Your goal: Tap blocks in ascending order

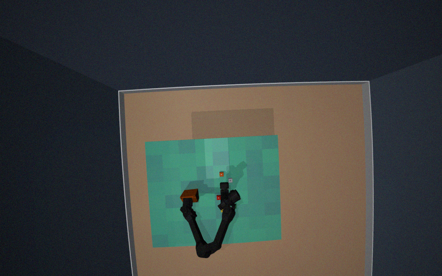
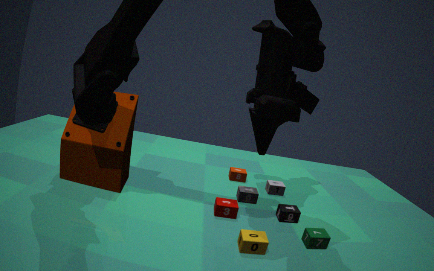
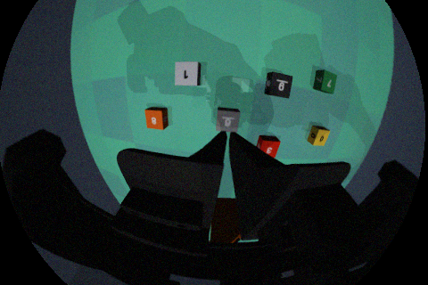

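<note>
The pincer (image 2: pixel 262 153) (image 3: pixel 227 135) is dark and matte, with two tapering fingers pressed nearly together at their pointed tips, a narrow wedge of space widening behind them; it pinches nothing and hangs above the blocks, touching none. In the wrist view, the tips line up with the near edge of the gray block (image 2: pixel 247 195) (image 3: pixel 227 119), which bears an underlined 6. Seven small, hard-edged, plain-coloured blocks rest on the tabletop (image 1: pixel 260 192) (image 2: pixel 164 229) (image 3: pixel 276 18), all apart from one another. Around the gray one lie the red block (image 1: pixel 218 197) (image 2: pixel 226 208) (image 3: pixel 268 146) marked 3, the white block (image 1: pixel 230 180) (image 2: pixel 275 188) (image 3: pixel 187 74) marked 1, the orange block (image 1: pixel 221 174) (image 2: pixel 237 174) (image 3: pixel 156 118) marked 8 and the black block (image 2: pixel 288 213) (image 3: pixel 278 85) with an underlined 9. Farther from the tips sit the yellow block (image 1: pixel 221 211) (image 2: pixel 252 241) (image 3: pixel 318 135), marked 0, and the green block (image 2: pixel 315 238) (image 3: pixel 325 81), marked 7. The tabletop is patched in green and teal squares, crossed by shadows. The black arm (image 1: pixel 225 224) (image 2: pixel 110 40) rises from an orange, slope-topped base (image 1: pixel 191 193) (image 2: pixel 77 161) with dark bolts, well apart from the blocks. From overhead, the arm hides the gray block and covers most of the yellow one.
</note>
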`<state>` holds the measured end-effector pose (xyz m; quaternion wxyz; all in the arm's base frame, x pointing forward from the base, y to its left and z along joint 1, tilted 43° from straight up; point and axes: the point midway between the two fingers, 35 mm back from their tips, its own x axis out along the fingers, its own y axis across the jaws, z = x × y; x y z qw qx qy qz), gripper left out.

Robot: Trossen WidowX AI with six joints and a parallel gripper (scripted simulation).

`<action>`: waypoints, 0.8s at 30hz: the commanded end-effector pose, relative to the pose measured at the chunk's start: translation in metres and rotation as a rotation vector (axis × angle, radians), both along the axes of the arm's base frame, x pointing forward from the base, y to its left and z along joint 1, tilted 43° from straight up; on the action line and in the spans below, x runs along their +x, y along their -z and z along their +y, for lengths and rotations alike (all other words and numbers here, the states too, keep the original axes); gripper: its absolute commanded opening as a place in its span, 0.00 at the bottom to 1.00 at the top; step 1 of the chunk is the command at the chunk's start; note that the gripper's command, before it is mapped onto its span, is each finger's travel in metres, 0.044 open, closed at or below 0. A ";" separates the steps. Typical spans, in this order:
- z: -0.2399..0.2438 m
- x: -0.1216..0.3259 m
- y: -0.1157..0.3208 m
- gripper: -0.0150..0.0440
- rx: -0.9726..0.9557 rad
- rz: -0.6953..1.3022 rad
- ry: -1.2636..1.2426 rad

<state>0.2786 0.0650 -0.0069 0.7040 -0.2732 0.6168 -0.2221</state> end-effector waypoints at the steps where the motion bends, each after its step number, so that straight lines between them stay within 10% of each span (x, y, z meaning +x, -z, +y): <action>1: -0.029 -0.004 0.025 0.29 -0.024 0.024 0.012; 24: -0.049 -0.001 0.047 0.29 -0.026 0.024 0.012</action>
